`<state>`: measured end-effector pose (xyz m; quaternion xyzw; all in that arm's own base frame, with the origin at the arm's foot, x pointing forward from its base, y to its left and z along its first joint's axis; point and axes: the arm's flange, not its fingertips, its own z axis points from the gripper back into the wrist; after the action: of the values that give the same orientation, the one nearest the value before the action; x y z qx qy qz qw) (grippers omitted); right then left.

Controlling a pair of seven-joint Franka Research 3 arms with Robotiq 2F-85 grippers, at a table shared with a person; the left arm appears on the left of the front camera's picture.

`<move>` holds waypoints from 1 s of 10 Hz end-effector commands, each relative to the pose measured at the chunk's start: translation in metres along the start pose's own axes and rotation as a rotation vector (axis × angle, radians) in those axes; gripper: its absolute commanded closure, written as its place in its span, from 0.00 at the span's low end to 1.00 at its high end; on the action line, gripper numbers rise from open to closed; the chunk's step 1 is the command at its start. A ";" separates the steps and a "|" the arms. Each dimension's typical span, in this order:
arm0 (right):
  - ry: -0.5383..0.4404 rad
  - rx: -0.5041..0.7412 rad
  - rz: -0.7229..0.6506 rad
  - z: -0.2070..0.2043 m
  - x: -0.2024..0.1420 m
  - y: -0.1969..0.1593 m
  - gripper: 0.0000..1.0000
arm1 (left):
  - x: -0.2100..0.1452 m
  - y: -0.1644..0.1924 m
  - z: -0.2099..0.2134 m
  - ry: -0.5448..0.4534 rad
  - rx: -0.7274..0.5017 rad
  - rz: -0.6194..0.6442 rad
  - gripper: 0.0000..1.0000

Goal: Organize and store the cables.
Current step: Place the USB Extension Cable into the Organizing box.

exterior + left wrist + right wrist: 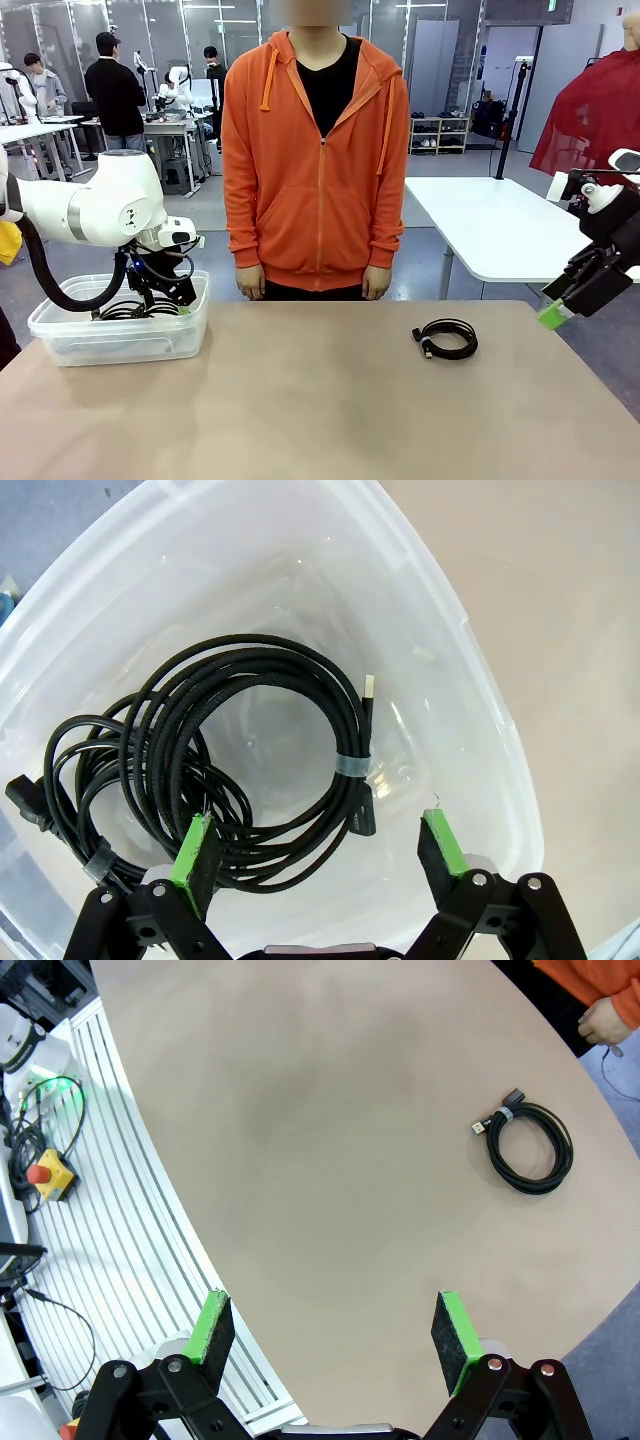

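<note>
A coiled black cable (446, 339) lies on the tan table, right of centre; the right wrist view shows this coil (530, 1146) far from my fingers. Two more coiled cables (250, 750) rest inside the clear plastic bin (60, 345) at the table's left. My left gripper (170, 303) hangs open over the bin, its green pads (193, 850) spread just above the coils, holding nothing. My right gripper (566, 303) is raised off the table's right edge, open and empty, fingertips (457, 1327) wide apart.
A person in an orange hoodie (318, 170) stands at the far edge, hands down at the sides. A white table (500, 220) stands behind on the right. A red emergency button (48, 1175) sits on the slatted base beside the table.
</note>
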<state>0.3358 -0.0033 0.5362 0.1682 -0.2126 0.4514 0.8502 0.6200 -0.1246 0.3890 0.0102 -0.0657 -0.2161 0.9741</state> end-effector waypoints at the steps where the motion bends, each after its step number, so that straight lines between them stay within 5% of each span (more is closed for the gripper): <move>1: -0.007 0.007 -0.008 -0.001 0.001 0.001 0.00 | 0.003 0.004 0.026 -0.088 -0.059 -0.021 0.00; 3: -0.020 -0.038 -0.007 0.012 0.007 0.014 0.00 | -0.010 0.004 0.077 -0.125 -0.113 -0.011 0.00; 6: -0.026 -0.092 -0.235 0.008 0.038 -0.001 0.00 | -0.044 0.002 0.161 -0.226 -0.149 -0.027 0.00; 10: 0.077 -0.148 -0.331 -0.031 0.079 -0.032 0.00 | -0.123 -0.021 0.206 -0.410 -0.179 -0.170 0.00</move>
<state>0.3905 0.0413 0.5487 0.1307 -0.2030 0.3074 0.9204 0.5039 -0.0990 0.5892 -0.0961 -0.2095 -0.2738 0.9337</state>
